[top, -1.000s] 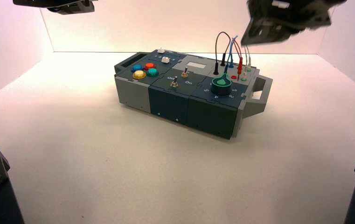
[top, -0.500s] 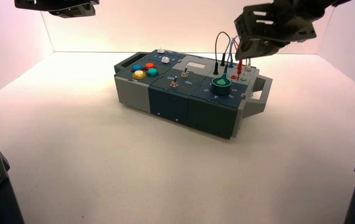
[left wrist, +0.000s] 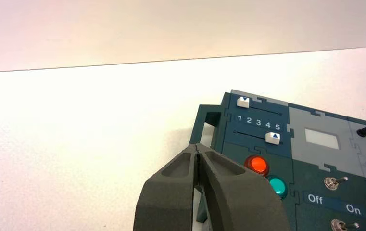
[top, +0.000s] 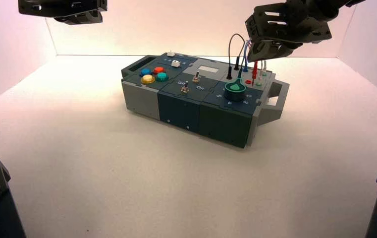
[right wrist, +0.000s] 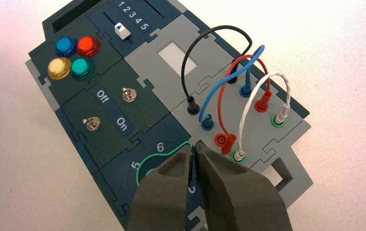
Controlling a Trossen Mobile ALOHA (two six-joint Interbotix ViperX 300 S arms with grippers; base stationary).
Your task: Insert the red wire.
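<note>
Right wrist view: the right gripper (right wrist: 194,150) hangs just beside the red wire (right wrist: 226,96), jaws nearly together and holding nothing. The near red plug (right wrist: 224,141) leans at its socket, seemingly unseated. A descent could snag the white wire (right wrist: 260,96) or blue wire (right wrist: 231,72). Far off, the left gripper (left wrist: 198,150) idles clenched.

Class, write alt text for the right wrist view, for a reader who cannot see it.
The right gripper hovers over the box, its fingers nearly together just short of the red wire, which arches between two plugs; the nearer plug leans beside its red socket. Black, blue and white wires arch alongside, with four coloured buttons and two toggle switches further along the box.
</note>
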